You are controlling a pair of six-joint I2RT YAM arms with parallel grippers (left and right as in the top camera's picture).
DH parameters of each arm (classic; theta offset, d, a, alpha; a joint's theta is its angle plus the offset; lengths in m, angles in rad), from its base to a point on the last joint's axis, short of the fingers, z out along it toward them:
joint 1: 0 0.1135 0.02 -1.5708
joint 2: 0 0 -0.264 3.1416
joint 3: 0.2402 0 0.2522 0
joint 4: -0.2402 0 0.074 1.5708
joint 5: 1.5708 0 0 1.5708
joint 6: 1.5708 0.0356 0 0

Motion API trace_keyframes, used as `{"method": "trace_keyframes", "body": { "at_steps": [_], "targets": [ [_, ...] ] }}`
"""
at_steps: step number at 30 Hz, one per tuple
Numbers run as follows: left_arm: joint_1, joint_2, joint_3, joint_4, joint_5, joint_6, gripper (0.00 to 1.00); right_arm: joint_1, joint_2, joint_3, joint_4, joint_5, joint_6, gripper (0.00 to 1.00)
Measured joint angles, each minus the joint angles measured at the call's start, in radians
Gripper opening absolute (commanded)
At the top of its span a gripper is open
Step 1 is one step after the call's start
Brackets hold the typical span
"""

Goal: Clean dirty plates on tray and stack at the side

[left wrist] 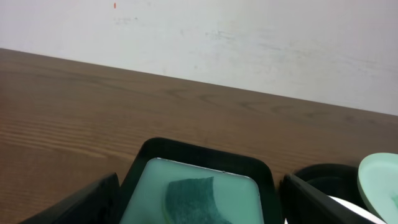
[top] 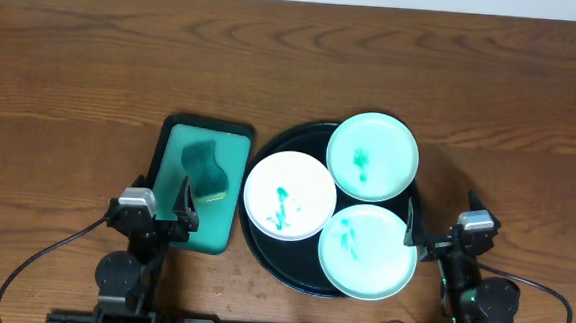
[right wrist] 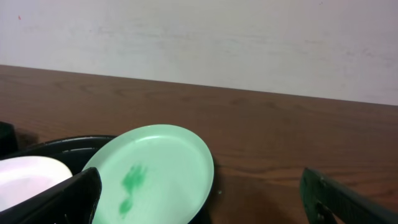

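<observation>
The round black tray (top: 267,255) holds three smeared plates: a white plate (top: 289,195) at its left, a mint plate (top: 371,156) at the far right and a mint plate (top: 367,251) at the near right. All carry teal-green smears. My left gripper (top: 160,209) is open and empty over the near end of the teal tray. My right gripper (top: 442,233) is open and empty just right of the black tray. The right wrist view shows a mint plate (right wrist: 155,174), the white plate (right wrist: 28,180) and the open fingers (right wrist: 205,205).
A teal-green rectangular tray (top: 231,138) with a dark sponge (top: 204,166) lies left of the black tray. In the left wrist view the sponge (left wrist: 189,199) sits between my open fingers (left wrist: 199,211). Brown wood tabletop (top: 73,68) surrounds everything.
</observation>
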Motion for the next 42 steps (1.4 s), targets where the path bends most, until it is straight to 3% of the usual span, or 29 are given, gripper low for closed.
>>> {"method": "trace_keyframes", "body": {
  "at_steps": [32, 37, 42],
  "targets": [
    [0.000, 0.014, 0.008, -0.018, -0.003, -0.010, 0.82, 0.000, 0.000, 0.000, 0.000, -0.001, 0.000, 0.99],
    [0.000, 0.132, 0.092, -0.206, 0.061, -0.063, 0.82, 0.000, 0.000, 0.000, 0.001, -0.003, 0.000, 0.99],
    [0.000, 0.406, 0.315, -0.328, 0.088, -0.081, 0.82, 0.000, 0.000, 0.000, 0.001, -0.003, 0.000, 0.99]
  ]
}}
